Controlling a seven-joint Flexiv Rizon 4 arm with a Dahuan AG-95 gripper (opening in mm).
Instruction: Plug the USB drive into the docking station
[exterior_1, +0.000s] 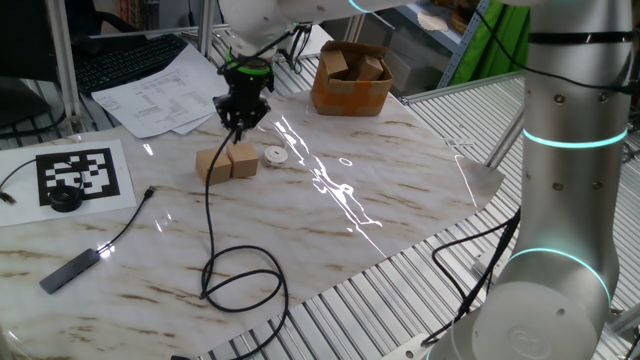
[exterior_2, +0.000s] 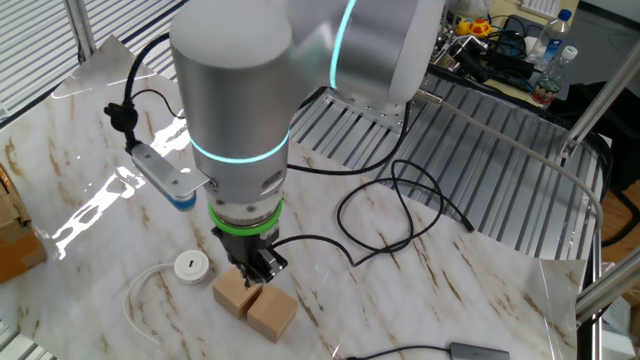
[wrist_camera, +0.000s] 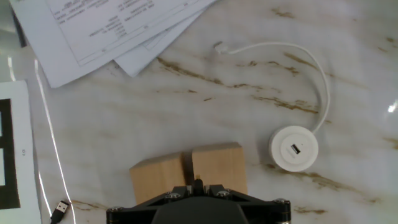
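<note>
Gripper (exterior_1: 240, 124) hovering just above two tan blocks (wrist_camera: 186, 171), fingers clamping USB drive (exterior_1: 239, 131) plug, cable (exterior_1: 215, 250) hanging down, looping over table (exterior_1: 400, 180) near front edge. Docking station (wrist_camera: 293, 149) lying flat just beside blocks, port facing up, white cord (wrist_camera: 311, 62) curving away. Papers (wrist_camera: 118, 28) lying farther back.

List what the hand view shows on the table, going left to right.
Loose plug → papers → two tan blocks → docking station.
</note>
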